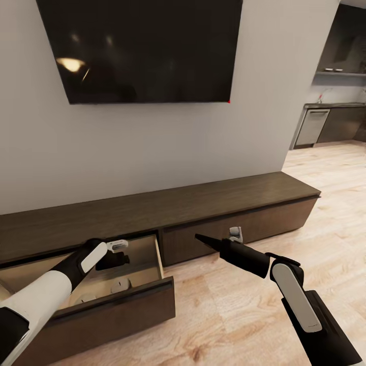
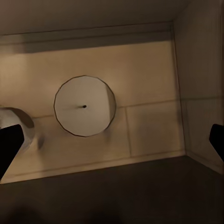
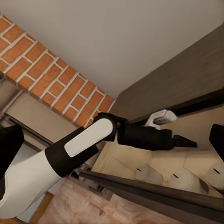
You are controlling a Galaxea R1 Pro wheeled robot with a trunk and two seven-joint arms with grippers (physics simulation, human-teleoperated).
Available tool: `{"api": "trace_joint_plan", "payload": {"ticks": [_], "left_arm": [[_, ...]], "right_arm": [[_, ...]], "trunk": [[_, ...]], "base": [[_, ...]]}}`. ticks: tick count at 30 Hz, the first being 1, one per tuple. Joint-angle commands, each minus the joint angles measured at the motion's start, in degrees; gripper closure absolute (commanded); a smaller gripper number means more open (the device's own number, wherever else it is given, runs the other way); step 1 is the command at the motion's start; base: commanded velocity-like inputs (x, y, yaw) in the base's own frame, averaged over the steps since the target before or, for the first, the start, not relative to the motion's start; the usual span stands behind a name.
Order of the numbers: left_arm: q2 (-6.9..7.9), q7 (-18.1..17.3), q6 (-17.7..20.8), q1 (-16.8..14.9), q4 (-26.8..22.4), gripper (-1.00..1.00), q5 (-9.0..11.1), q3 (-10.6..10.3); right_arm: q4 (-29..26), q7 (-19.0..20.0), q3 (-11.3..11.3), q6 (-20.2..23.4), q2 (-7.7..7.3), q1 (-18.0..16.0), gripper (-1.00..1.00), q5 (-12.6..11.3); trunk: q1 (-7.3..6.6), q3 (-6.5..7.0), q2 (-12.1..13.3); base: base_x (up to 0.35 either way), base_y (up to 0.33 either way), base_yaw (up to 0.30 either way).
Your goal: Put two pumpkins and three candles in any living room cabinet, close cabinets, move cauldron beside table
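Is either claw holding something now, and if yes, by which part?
Nothing is held. The left claw is open above a candle in the drawer; the right claw is empty.

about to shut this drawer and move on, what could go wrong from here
1. The left gripper hangs open inside the open drawer; pushing the drawer shut now could trap the arm, so lift out first.
2. Three candles stand loose near the front wall; a hard shove could topple them.
3. The right gripper sits low near the closed drawer front and could bump it when the base moves.
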Motion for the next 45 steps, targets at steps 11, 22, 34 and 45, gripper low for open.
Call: {"api": "trace_joint_plan", "payload": {"ticks": [11, 22, 34, 45], "left_arm": [[0.07, 0.5, 0.0, 0.0, -0.1, -1.0, 0.6, -0.4], [0.01, 0.5, 0.0, 0.0, -0.1, -1.0, 0.6, -0.4], [0.01, 0.5, 0.0, 0.0, -0.1, -1.0, 0.6, -0.4], [-0.01, 0.5, 0.0, 0.0, -0.1, -1.0, 0.6, -0.4]], "right_arm": [[0.0, -0.3, -1.0, 0.1, 0.01, 0.0, -1.0, 0.1], [0.1, -0.4, -1.3, 0.2, 0.01, 0.0, -1.0, 0.1], [0.1, -0.4, -1.4, 0.2, 0.01, 0.0, -1.0, 0.1], [0.1, -0.4, -1.4, 0.2, 0.01, 0.0, -1.0, 0.1]], "trunk": [[-0.29, 2.39, 0.1], [-0.57, 5.09, 0.3], [-0.88, 7.79, 0.4], [-1.94, 10.06, 2.1]], "base": [[-0.021, 0.009, 0.004], [-0.055, 0.034, 0.18], [-0.059, 0.001, 0.031], [-0.105, 0.014, 0.036]]}}
